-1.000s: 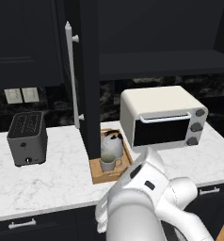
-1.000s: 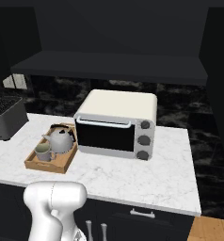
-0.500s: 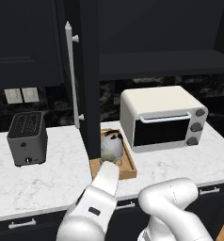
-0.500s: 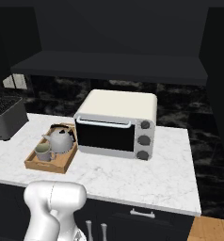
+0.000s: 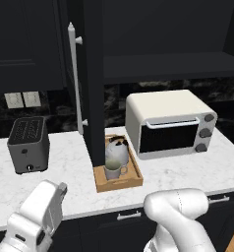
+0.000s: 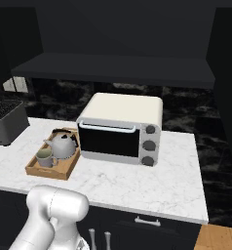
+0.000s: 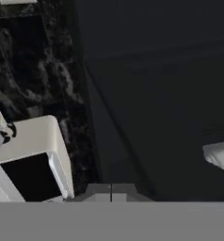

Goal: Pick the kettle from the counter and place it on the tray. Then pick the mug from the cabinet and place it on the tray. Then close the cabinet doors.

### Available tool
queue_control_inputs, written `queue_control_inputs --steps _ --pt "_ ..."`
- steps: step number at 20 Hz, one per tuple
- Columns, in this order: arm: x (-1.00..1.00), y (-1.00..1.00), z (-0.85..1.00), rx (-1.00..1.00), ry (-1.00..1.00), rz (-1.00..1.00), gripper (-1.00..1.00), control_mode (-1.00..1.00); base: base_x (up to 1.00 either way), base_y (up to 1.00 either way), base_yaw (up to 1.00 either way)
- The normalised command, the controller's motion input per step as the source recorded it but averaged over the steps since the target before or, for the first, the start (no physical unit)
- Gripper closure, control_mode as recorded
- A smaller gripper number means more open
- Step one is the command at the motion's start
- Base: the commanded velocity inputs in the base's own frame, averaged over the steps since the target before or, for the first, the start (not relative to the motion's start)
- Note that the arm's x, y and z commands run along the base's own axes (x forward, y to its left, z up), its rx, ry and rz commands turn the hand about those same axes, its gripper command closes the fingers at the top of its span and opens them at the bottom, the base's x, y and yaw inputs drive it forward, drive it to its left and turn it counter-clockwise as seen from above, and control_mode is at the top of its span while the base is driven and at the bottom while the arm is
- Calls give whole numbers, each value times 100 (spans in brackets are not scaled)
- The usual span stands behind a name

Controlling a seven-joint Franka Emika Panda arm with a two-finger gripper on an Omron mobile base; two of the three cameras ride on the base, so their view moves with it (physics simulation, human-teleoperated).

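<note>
The wooden tray (image 5: 132,180) (image 6: 61,169) lies on the marble counter (image 5: 65,170) (image 6: 137,183), left of the toaster oven. On it stand the silver-grey kettle (image 5: 118,152) (image 6: 64,146) and, in front of it, the pale mug (image 5: 113,171) (image 6: 45,157). One black cabinet door (image 5: 93,98) stands open edge-on above the tray, its silver bar handle (image 5: 74,74) facing left. In the hand view my gripper (image 7: 111,190) is shut and holds nothing, facing a dark door panel (image 7: 156,94). A silver handle end (image 7: 220,154) shows at the right there.
A white toaster oven (image 5: 168,123) (image 6: 120,129) (image 7: 34,155) sits right of the tray, and a grey toaster (image 5: 28,143) (image 6: 6,122) left of it. The open cabinet's dark shelf (image 5: 173,66) (image 6: 113,68) hangs above the oven. My arm's links (image 5: 38,219) rise at the lower left.
My arm has swung from the middle of the left base view down to its lower left. The kettle, mug and tray have not moved.
</note>
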Motion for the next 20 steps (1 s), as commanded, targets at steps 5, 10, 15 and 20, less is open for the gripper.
queue_control_inputs --steps 5,10,15,20 --pt "52 65 12 -18 -27 -23 100 -100 0 0 0" --pt "69 33 26 -7 -13 -18 100 -100 0 0 0" --pt "83 2 6 0 0 -9 100 -100 0 0 0" --pt "55 0 0 0 0 -2 100 -100 0 0 0"
